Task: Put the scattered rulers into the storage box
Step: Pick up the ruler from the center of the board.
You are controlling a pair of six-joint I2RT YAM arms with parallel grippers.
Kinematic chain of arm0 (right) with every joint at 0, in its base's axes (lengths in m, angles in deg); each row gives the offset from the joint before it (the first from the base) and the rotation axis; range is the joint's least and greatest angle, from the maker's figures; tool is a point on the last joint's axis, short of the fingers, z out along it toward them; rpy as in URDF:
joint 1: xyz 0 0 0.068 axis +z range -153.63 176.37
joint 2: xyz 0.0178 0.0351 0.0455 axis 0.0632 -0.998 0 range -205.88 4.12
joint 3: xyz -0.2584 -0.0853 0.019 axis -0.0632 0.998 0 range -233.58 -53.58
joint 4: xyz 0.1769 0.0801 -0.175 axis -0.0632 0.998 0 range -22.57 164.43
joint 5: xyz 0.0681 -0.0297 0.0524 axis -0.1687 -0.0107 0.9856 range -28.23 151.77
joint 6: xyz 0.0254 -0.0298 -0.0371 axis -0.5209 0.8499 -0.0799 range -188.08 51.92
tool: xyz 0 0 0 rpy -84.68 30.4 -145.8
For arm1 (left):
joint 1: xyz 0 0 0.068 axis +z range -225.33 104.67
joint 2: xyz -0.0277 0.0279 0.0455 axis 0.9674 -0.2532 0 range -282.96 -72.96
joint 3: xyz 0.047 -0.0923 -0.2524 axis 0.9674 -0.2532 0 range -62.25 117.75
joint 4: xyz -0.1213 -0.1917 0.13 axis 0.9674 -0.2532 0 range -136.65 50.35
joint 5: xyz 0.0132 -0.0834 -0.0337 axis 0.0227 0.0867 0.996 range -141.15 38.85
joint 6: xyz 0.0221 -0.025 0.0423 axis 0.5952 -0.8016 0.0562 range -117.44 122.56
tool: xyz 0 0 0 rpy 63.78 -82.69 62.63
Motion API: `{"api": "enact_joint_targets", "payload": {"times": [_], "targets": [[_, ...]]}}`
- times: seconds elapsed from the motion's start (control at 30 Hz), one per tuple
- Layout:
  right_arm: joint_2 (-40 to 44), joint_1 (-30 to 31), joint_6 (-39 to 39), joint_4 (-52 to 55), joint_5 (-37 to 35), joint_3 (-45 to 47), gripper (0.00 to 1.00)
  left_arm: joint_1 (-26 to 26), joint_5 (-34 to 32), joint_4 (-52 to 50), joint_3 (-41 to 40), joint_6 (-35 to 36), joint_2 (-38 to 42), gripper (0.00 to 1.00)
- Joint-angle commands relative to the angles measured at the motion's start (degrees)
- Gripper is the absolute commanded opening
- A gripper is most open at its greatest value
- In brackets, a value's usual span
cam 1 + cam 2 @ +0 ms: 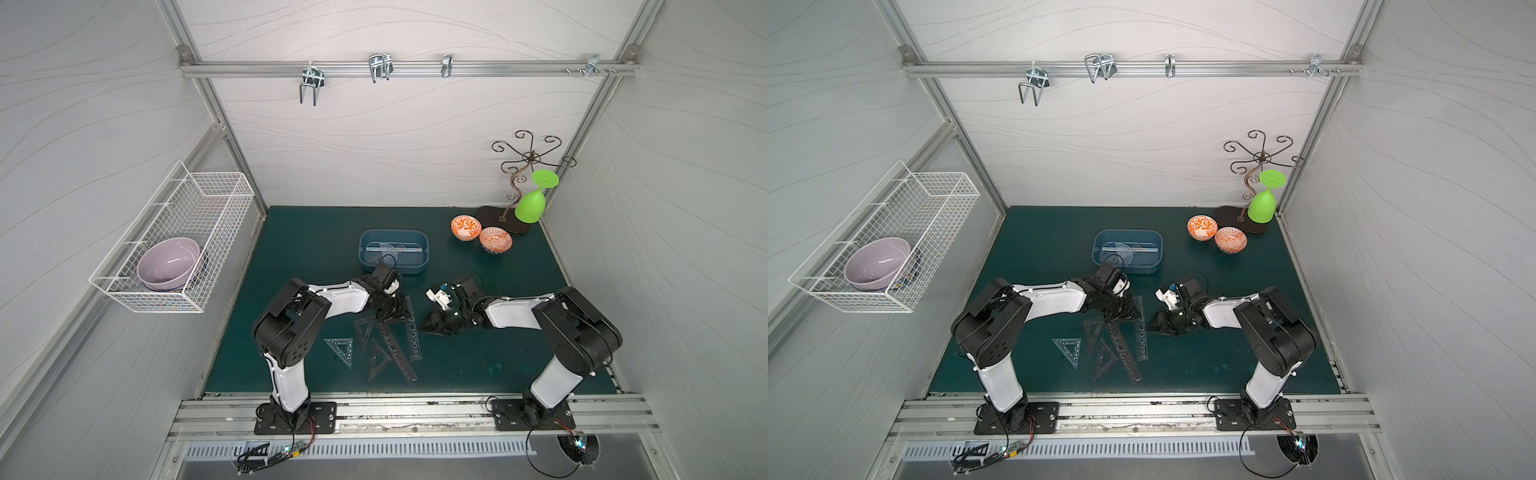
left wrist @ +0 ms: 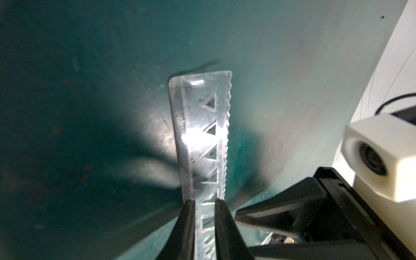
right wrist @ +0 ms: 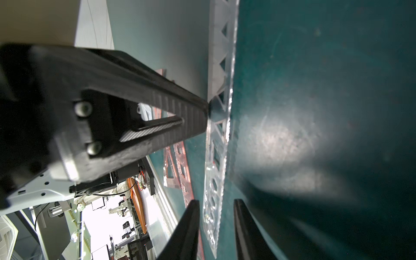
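top views, box: the storage box [image 1: 392, 232] [image 1: 1127, 232] sits on the green mat [image 1: 291, 249]. A clear straightedge [image 1: 409, 248] and a protractor [image 1: 388, 252] already lie inside.
top views, loose: everything else lies on the robot side of the box, near it: the stencil strip [image 1: 413, 332] [image 1: 1141, 332], a second strip [image 1: 397, 353], dark triangles [image 1: 365, 330] and a bluish triangle [image 1: 340, 349]. Some of them overlap.
top views, arms: the left gripper [image 1: 395, 311] is over the stencil strip's box-side end. The right gripper [image 1: 426, 326] is just beside the strip, further from the box.
left wrist: left gripper [image 2: 204, 200] jaws are narrow, with a gap showing. The tips sit on the strip's face inside its edges, not around them. The strip runs from the tips toward its end with the triangle cut-outs.
right wrist: right gripper [image 3: 217, 200] jaws are apart, and the strip's end with the round holes shows between them without touching. One left fingertip [image 3: 198, 112] touches the strip mid-length.
step: judged as pick-up of the stencil strip, with the left pinning it and the right lining up. Nothing is lifted.
next: the right needs an edge to pinch because the strip lies flat. Tilt or slide it free, close, lift clear of the pile, carry it to the box and release it lengthwise.
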State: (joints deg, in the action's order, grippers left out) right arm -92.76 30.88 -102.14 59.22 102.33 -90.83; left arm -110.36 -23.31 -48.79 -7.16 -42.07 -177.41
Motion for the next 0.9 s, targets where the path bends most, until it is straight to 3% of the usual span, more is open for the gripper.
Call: {"api": "enact_joint_targets", "payload": {"times": [0.0, 0.87], "targets": [[-1.4, 0.5, -1.2, -2.3, 0.1, -1.2, 0.32, 0.5, -0.9, 1.0, -2.2, 0.0, -0.9, 0.21], [-10.1, 1.0, -13.1, -11.5, 2.9, -3.1, 0.25, 1.5, 1.1, 4.7, -5.5, -0.7, -0.9, 0.21]]}}
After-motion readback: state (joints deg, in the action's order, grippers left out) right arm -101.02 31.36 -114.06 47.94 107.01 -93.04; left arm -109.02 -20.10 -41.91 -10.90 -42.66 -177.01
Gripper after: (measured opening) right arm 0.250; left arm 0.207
